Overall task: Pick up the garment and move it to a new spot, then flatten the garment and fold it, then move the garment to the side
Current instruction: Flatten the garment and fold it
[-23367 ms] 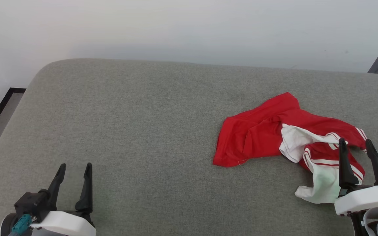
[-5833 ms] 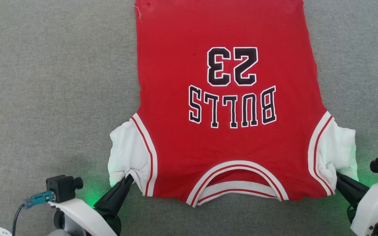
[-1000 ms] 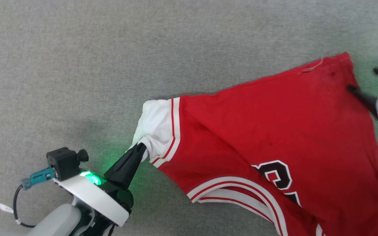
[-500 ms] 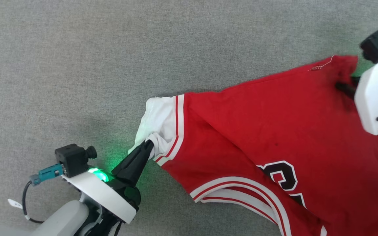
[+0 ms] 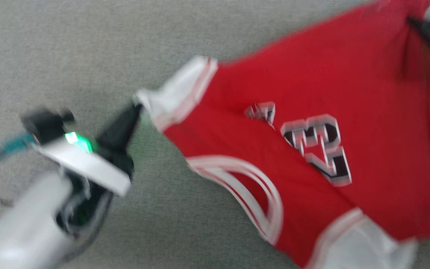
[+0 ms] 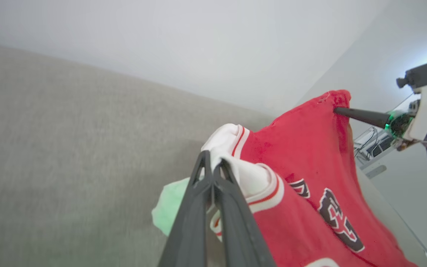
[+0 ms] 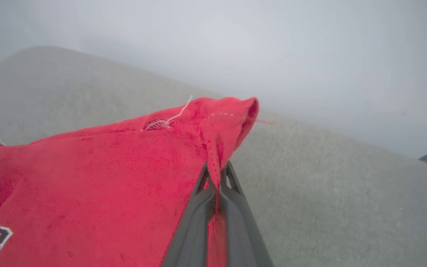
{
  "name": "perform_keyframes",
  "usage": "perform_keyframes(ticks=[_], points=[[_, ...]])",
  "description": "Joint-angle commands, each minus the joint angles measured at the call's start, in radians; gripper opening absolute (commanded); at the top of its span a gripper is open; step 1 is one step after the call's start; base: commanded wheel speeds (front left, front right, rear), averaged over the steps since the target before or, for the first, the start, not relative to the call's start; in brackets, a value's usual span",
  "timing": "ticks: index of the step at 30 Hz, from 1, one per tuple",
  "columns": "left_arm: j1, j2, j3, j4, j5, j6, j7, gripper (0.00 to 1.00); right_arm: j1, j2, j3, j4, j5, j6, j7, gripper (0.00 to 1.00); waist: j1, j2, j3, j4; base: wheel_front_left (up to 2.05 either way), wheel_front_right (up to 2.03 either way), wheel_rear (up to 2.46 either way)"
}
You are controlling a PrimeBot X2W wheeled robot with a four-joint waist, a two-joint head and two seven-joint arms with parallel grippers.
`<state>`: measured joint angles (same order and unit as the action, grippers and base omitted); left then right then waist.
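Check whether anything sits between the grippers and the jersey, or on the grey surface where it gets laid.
Nothing visible does. The left gripper is shut on the garment at its white sleeve, the right gripper at a red hem corner. No object shows on the grey surface.

Black white-outlined digits [image 5: 317, 149] on the garment [image 5: 312, 82], blurred, apparently 23

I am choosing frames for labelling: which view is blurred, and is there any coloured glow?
Head view: strong motion blur over the garment and the left tool, whose green light glows. Left wrist view: sharp, with a green tint on the white sleeve. Right wrist view: red hem sharp, grey surface soft.
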<state>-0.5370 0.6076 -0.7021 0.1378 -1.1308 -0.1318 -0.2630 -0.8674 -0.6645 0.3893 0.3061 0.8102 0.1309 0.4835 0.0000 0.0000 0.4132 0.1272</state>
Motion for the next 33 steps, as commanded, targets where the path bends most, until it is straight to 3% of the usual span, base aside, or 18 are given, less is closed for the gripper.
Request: perform_keyframes(ticks=[1,12,17,21,26,33], points=[[-0.043,-0.003,0.019,0.005,-0.026,0.003,-0.002,0.00,-0.023,0.007,-0.013,0.015,-0.003,0.000,-0.021,0.00,0.0000,0.0000,-0.008,-0.012,0.00,0.00,0.00],[-0.596,-0.051,0.146,0.254,-0.213,0.003,0.083,0.00,-0.354,0.142,-0.185,0.256,-0.040,0.000,-0.287,0.00,0.0000,0.0000,0.048,-0.098,0.00,0.00,0.00],[-0.857,-0.075,0.195,0.404,-0.235,0.003,0.077,0.00,-0.545,0.213,-0.246,0.394,-0.109,-0.001,-0.428,0.00,0.0000,0.0000,0.076,-0.128,0.00,0.00,0.00],[-1.004,-0.083,0.208,0.447,-0.244,0.003,0.062,0.00,-0.658,0.248,-0.276,0.487,-0.157,-0.003,-0.516,0.00,0.0000,0.0000,0.088,-0.144,0.00,0.00,0.00],[-0.973,-0.074,0.176,0.410,-0.287,0.003,0.083,0.00,-0.664,0.271,-0.232,0.551,-0.165,-0.002,-0.532,0.00,0.0000,0.0000,0.095,-0.146,0.00,0.00,0.00],[-0.657,-0.057,0.149,0.264,-0.398,0.003,0.035,0.00,-0.475,0.253,-0.116,0.548,-0.113,-0.001,-0.521,0.00,0.0000,0.0000,0.098,-0.137,0.00,0.00,0.00]])
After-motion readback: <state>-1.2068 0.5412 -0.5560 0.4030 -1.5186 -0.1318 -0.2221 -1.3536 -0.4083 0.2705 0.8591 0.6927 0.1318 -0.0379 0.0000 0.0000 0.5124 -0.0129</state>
